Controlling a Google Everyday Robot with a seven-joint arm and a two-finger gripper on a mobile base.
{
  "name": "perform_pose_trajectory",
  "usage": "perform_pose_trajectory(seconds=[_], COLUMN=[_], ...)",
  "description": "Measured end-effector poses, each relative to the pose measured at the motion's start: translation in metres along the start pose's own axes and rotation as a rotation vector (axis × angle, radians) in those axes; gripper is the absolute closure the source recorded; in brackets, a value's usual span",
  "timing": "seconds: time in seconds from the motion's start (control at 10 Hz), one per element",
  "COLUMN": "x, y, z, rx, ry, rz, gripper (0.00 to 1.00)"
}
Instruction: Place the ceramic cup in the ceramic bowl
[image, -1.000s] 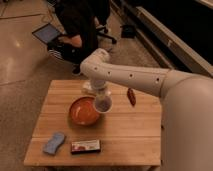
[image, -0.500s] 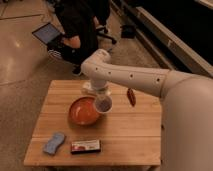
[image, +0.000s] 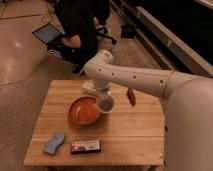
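My tool (image: 102, 95) pinches the cup (image: 106, 104) just by the bowl (image: 80, 113). Next I should move it over the bowl and let go.

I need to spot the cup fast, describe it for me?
On the wooden table, find the wide orange-red bowl. The cup is at its right-hand rim in the view, directly under the gripper of the white arm. It is small, round and pale grey with a dark inside, much narrower than the bowl.
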Motion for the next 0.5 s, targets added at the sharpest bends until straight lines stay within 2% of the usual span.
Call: perform_pose_trajectory(seconds=[0.1, 0.2, 0.3, 0.5], x=[-0.008, -0.023, -0.025, -0.021], y=[-0.002, -0.008, -0.009, -0.013], z=[0.001, -0.001, -0.004, -0.018], rx=[0.001, 0.003, 0.007, 0.023], ry=[-0.001, -0.007, -0.014, -0.032], rz=[-0.007, -0.012, -0.025, -0.060], gripper=[0.76, 0.88, 0.97, 1.00])
